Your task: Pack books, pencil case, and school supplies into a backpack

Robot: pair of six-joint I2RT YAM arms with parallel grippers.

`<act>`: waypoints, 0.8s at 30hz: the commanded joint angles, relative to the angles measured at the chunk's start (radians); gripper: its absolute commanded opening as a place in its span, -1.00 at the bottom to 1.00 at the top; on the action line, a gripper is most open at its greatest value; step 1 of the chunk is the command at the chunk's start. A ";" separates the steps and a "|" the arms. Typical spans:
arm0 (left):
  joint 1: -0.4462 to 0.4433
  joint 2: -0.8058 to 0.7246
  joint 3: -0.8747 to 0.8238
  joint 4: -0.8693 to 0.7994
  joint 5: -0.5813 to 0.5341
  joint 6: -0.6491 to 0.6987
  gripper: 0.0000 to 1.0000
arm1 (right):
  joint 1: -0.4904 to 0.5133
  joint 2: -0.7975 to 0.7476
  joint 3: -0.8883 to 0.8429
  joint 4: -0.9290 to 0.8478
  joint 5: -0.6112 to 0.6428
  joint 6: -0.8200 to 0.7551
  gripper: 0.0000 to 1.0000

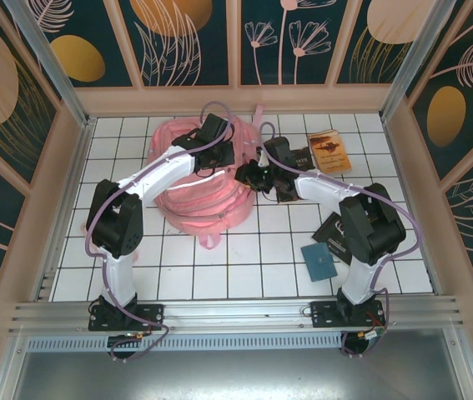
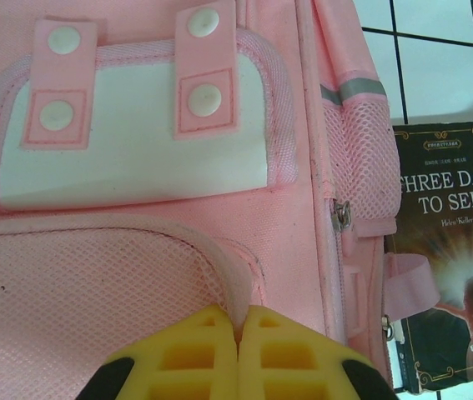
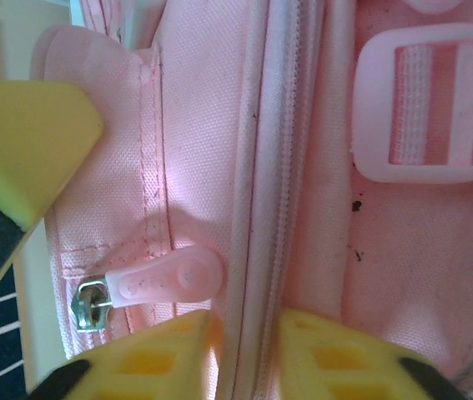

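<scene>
**While the books lie outside, both arms attend the closed backpack**

Because no zip visible in either wrist view stands open, the task is judged to be at its first stage: gaining entry to the backpack (image 1: 194, 200). It lies flat on the worktop (image 1: 219, 267) toward the far edge, left of centre.

Left gripper (image 2: 238, 354): clenched, with a pink trim edge of the mesh front pocket (image 2: 94, 308) running in between its pads, apparently pinched.

Right gripper (image 3: 244, 350): jaws narrowly apart astride a zip seam on the bag's side, just beside a pink zip pull (image 3: 161, 282). Whether they pinch the seam cannot be told.

Nothing is seen packed. By this reading, opening the main compartment and loading every item are both left to do.

Dark brown book (image 2: 449, 242): just beside the backpack's right side, with a pink strap loop (image 2: 407, 287) lying over its edge. The cover reads "THREE DAYS TO SEE", with the author line "Helen Keller".

Orange-brown book (image 1: 329, 152): toward the far right corner, lettering too small to read.

Black book (image 1: 334, 227): near the right edge, partly under the right arm.

A flat blue item (image 1: 319, 261) lies toward the near edge on the right and cannot be identified. No brand mark is legible on the backpack.
</scene>
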 commanded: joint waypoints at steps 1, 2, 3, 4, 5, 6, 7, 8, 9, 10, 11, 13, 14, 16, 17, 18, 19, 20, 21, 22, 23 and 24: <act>-0.001 -0.099 0.002 0.063 -0.015 -0.011 -0.57 | 0.002 0.005 0.021 0.052 -0.061 0.015 -0.65; -0.002 -0.116 -0.013 0.053 -0.032 -0.017 -0.42 | -0.002 -0.004 0.013 0.088 -0.074 0.026 -0.68; -0.002 -0.137 -0.035 0.038 -0.052 -0.025 -0.23 | -0.007 -0.016 0.004 0.132 -0.089 0.038 -0.70; -0.001 -0.160 -0.060 0.025 -0.071 -0.031 -0.10 | -0.009 -0.025 0.000 0.164 -0.100 0.048 -0.70; -0.002 -0.192 -0.095 0.012 -0.090 -0.041 0.01 | -0.011 -0.033 -0.002 0.197 -0.115 0.057 -0.71; -0.002 -0.226 -0.137 0.001 -0.107 -0.050 0.09 | -0.014 -0.039 -0.003 0.224 -0.127 0.069 -0.72; -0.002 -0.267 -0.178 -0.005 -0.114 -0.059 0.14 | -0.015 -0.043 -0.003 0.243 -0.132 0.079 -0.72; -0.002 -0.315 -0.228 -0.010 -0.117 -0.069 0.18 | -0.017 -0.046 -0.003 0.262 -0.135 0.090 -0.72; -0.002 -0.359 -0.278 -0.012 -0.110 -0.082 0.19 | -0.019 -0.046 -0.001 0.285 -0.141 0.105 -0.73; -0.003 -0.396 -0.321 -0.011 -0.096 -0.095 0.19 | -0.020 -0.044 0.001 0.301 -0.143 0.116 -0.73; -0.006 -0.435 -0.372 -0.009 -0.077 -0.114 0.20 | -0.020 -0.040 0.005 0.312 -0.145 0.126 -0.73; -0.026 -0.498 -0.450 -0.010 -0.056 -0.149 0.20 | -0.020 -0.028 0.017 0.327 -0.147 0.140 -0.74; -0.043 -0.525 -0.482 -0.013 -0.051 -0.171 0.18 | -0.020 -0.022 0.021 0.338 -0.148 0.147 -0.74; -0.075 -0.560 -0.538 -0.014 -0.036 -0.220 0.12 | -0.020 -0.008 0.030 0.344 -0.147 0.159 -0.75; -0.092 -0.574 -0.565 -0.007 -0.025 -0.249 0.09 | -0.021 -0.002 0.036 0.348 -0.148 0.160 -0.75; -0.111 -0.583 -0.589 0.000 -0.012 -0.270 0.06 | -0.020 0.002 0.040 0.347 -0.147 0.160 -0.75; -0.129 -0.594 -0.615 0.014 -0.002 -0.298 0.03 | -0.020 0.006 0.042 0.347 -0.143 0.163 -0.75; -0.146 -0.602 -0.639 0.028 0.010 -0.325 -0.01 | -0.020 0.008 0.044 0.346 -0.141 0.162 -0.75; -0.160 -0.607 -0.655 0.040 0.017 -0.347 -0.04 | -0.020 0.009 0.044 0.346 -0.140 0.162 -0.75; -0.173 -0.613 -0.672 0.058 0.017 -0.371 -0.07 | -0.020 0.009 0.044 0.345 -0.140 0.160 -0.75; -0.184 -0.617 -0.677 0.076 0.022 -0.393 -0.11 | -0.020 0.009 0.044 0.342 -0.140 0.159 -0.75; -0.191 -0.618 -0.706 0.091 0.027 -0.405 -0.13 | -0.020 0.008 0.044 0.340 -0.140 0.157 -0.75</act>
